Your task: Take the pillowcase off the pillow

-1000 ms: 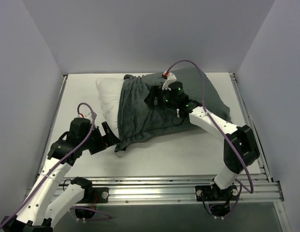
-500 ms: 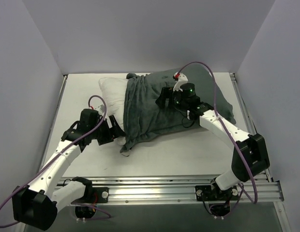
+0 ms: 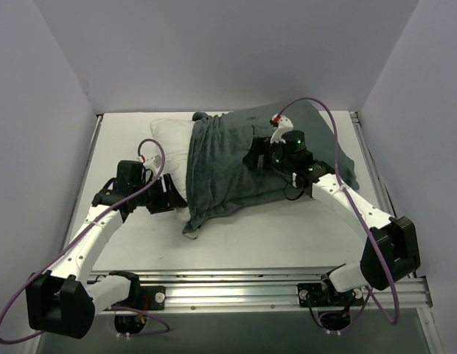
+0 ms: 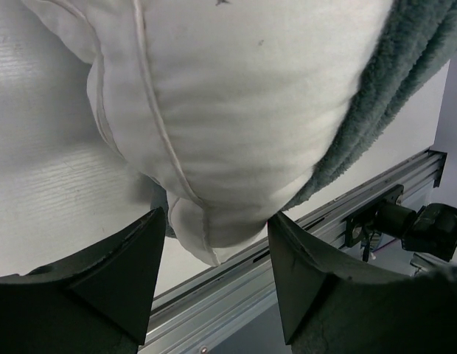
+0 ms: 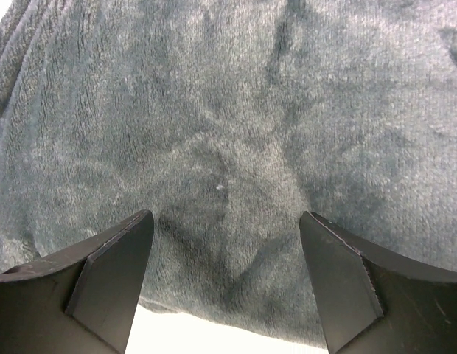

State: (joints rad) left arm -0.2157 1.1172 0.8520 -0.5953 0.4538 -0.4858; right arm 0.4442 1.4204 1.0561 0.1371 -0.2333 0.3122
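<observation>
The white pillow (image 3: 169, 144) lies at the back of the table, and only its left end shows. The pillowcase (image 3: 236, 166), grey-green side out, covers the rest; no zebra stripes show. My left gripper (image 3: 175, 200) is part shut at the pillow's near left corner. In the left wrist view the pillow's corner (image 4: 214, 147) sits between the part-shut fingers (image 4: 118, 273), with the pillowcase's edge (image 4: 391, 81) at the right. My right gripper (image 3: 255, 155) is open over the middle of the pillowcase. The right wrist view is filled by the pillowcase (image 5: 228, 133) close below the open gripper (image 5: 227, 228).
An aluminium rail (image 3: 250, 284) runs along the near edge and also shows in the left wrist view (image 4: 302, 243). Grey walls close in the left, right and back. A strip of white table (image 5: 214, 335) shows beneath the pillowcase's edge.
My left arm has reached forward and right, part closing its gripper around the pillow's near corner. My right gripper has moved right across the pillowcase, and the fabric has shifted right with it.
</observation>
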